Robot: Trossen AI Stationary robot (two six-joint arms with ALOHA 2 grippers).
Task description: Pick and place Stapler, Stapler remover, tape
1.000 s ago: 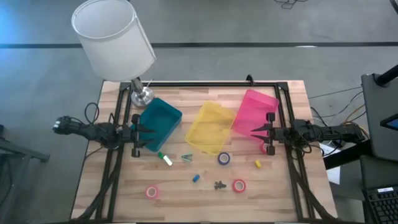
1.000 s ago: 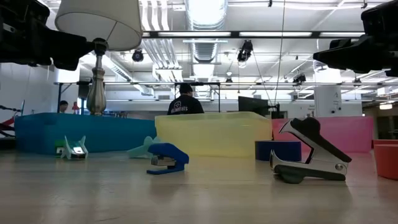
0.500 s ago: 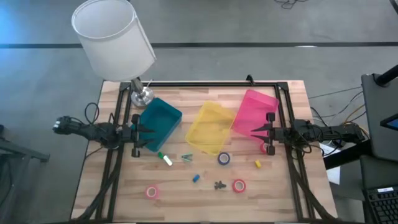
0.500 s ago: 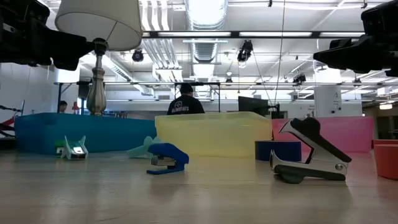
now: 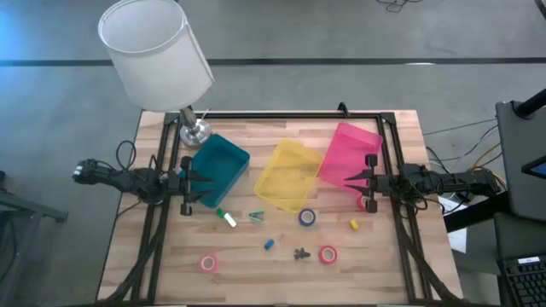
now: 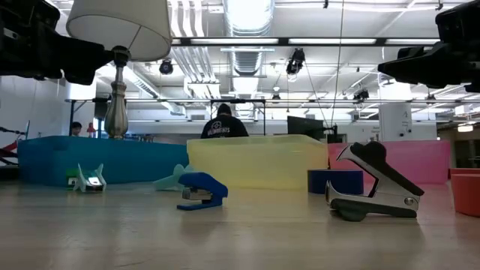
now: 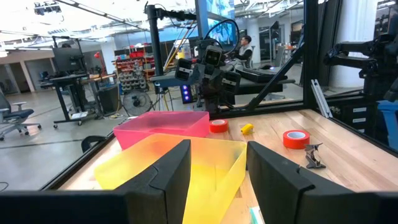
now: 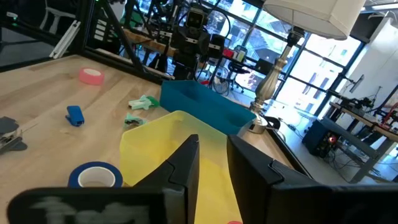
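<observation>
— While both arms wait at the desk's [image 5: 281, 264] side edges, what sits in the bins?
— Three bins stand in a row at the back: a teal bin [image 5: 218, 166], a yellow bin [image 5: 288, 175] and a pink bin [image 5: 348, 153]. From above I see nothing inside any of them.
— Where are the tape rolls?
— All on the bare wood. The blue-purple roll [image 5: 307, 217] lies just in front of the yellow bin, the red roll [image 5: 328, 254] near the front, the pink roll [image 5: 208, 263] at the front left. Each is a flat ring with an open centre.
— And the staple remover?
— The dark staple remover [image 5: 300, 253] lies beside the red roll, its claws gaping in the low view. A small blue stapler [image 5: 269, 245] sits left of it.
— The jaws?
— The left gripper [image 5: 205, 180] hangs by the teal bin, jaws spread, holding nothing. The right gripper [image 5: 348, 180] hangs by the pink bin, jaws parted by a narrow gap, empty.
</observation>
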